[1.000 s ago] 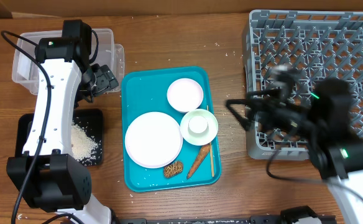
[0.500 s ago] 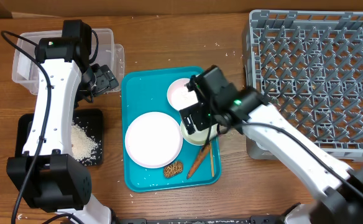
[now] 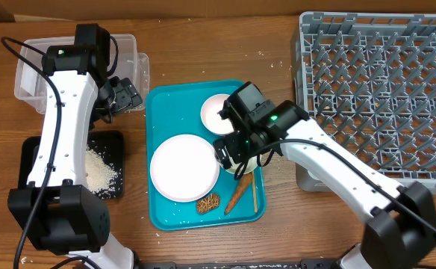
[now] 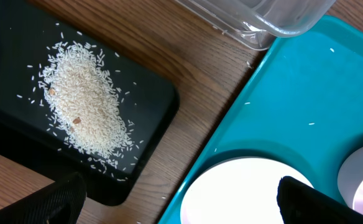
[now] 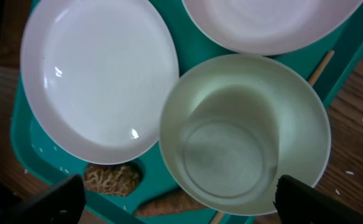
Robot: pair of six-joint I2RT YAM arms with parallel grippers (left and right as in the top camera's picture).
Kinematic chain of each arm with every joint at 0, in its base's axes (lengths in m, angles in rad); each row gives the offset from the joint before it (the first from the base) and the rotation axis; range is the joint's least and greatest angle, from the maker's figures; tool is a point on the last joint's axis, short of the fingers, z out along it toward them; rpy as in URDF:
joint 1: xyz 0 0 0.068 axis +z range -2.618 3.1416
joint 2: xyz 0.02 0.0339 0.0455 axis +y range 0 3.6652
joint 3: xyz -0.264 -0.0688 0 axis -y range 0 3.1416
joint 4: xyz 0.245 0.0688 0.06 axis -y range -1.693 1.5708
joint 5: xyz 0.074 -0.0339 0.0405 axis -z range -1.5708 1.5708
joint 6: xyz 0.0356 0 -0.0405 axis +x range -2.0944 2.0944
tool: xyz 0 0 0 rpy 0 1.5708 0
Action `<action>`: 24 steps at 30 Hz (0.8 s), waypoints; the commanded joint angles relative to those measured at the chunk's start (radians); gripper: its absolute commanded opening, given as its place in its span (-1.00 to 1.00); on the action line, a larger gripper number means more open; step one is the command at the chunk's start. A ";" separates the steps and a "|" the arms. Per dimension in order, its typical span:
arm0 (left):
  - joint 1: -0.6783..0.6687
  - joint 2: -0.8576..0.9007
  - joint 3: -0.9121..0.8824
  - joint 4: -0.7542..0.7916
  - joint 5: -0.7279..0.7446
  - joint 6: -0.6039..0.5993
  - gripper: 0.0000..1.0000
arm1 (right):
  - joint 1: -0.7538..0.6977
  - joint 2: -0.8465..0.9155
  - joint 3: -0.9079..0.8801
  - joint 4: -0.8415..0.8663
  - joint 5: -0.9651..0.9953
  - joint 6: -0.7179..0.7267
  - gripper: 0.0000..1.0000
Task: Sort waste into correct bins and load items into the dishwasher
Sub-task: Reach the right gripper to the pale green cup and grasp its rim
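R gripper [image 3: 231,149] fingers spread wide over bowl [image 5: 243,134] (plate [image 3: 184,168] at its 9 o'clock); L gripper [image 3: 126,95] fingers likewise spread.

teal tray [image 3: 175,104] flat on wooden table [image 3: 203,45], roughly mid-table. thin wooden stick [image 3: 253,194] lies inside tray along its right rim, near front corner. tan cardboard strip [image 3: 166,7] runs along table's far edge.

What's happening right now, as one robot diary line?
right gripper: open, above green bowl | left gripper: open, beside clear tub | rice: on black tray | dish rack: no dishes visible
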 commanded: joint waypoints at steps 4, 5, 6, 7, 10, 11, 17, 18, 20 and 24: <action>-0.002 -0.005 -0.006 0.000 -0.013 -0.017 1.00 | -0.001 0.093 0.000 0.031 0.098 -0.003 1.00; -0.002 -0.005 -0.006 0.000 -0.013 -0.017 1.00 | -0.001 0.100 0.000 0.039 0.106 -0.003 1.00; -0.002 -0.005 -0.006 0.000 -0.013 -0.017 1.00 | -0.001 0.104 0.000 0.043 0.117 -0.003 1.00; -0.002 -0.005 -0.006 0.000 -0.013 -0.017 1.00 | -0.001 0.107 0.000 0.044 0.135 -0.001 1.00; -0.002 -0.005 -0.006 0.000 -0.013 -0.017 0.99 | -0.001 0.111 -0.002 0.035 0.174 -0.001 0.98; -0.002 -0.005 -0.006 0.000 -0.013 -0.017 0.99 | -0.001 0.113 -0.003 0.034 0.175 0.000 0.93; -0.002 -0.005 -0.006 0.000 -0.013 -0.017 1.00 | 0.006 0.116 -0.003 0.031 0.170 0.034 0.70; -0.002 -0.005 -0.006 0.000 -0.013 -0.017 1.00 | 0.012 0.116 -0.003 0.031 0.171 0.043 0.61; -0.002 -0.005 -0.006 0.000 -0.013 -0.017 1.00 | 0.024 0.116 -0.003 0.032 0.170 0.056 0.51; -0.002 -0.005 -0.006 0.000 -0.013 -0.017 1.00 | 0.061 0.116 -0.003 0.031 0.164 0.087 0.48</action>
